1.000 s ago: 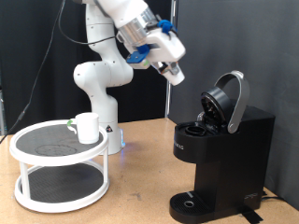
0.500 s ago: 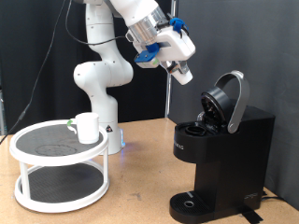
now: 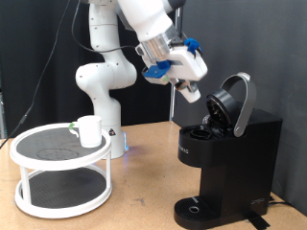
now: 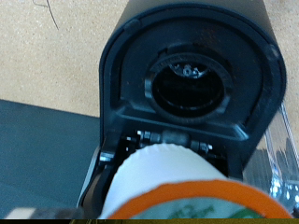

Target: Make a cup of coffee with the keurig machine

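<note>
- A white two-tier round rack stands at the exterior view's left on the wooden table.
- The cup sits upright on the rack's top shelf, toward its right side, well apart from the machine.
- Just behind the rack rises the white base of the arm, in front of a black curtain.
- The arm reaches over to the right; the gripper hangs in the air, tilted, just left of the raised lid and above the open brewing chamber.
- Nothing stands between the gripper and the chamber in the exterior view.
- In the wrist view a white pod with an orange rim fills the near edge, right at the fingers' end; the fingers hold it.
- Beyond the pod in the wrist view, the round dark holder lies open.
- The keurig machine stands at the exterior view's right on the table, lid tipped up and back, its low drip base bare of the cup.
</note>
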### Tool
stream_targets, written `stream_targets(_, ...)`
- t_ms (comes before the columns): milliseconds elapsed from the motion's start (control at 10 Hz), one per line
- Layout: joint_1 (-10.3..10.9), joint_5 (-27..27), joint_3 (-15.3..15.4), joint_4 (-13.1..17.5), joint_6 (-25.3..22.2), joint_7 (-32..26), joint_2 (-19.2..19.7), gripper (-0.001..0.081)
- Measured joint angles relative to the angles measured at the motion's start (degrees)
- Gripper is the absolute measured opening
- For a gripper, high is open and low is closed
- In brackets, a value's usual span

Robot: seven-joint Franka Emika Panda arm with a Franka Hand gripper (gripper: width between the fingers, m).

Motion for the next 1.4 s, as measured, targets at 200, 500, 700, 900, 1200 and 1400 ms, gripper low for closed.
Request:
stream_targets(200,0.0,-1.3,1.3,-1.4,2.5,0.0,0.9,0.0455)
stream_targets(500,0.0,-2.1,3.1,-4.2,7.4,0.0,2.0,0.0455)
stream_targets(700,0.1,-2.2,4.2,-5.8,9.2,0.0,2.2,0.0455)
stream_targets(900,0.1,-2.1,5.0,-6.5,9.8,0.0,2.9,0.0455)
stream_targets(1200,0.1,-2.0,5.8,-7.4,11.2,0.0,3.5,0.0455)
stream_targets(1400,0.1,-2.0,6.1,-7.7,11.5,0.0,3.9,0.0455)
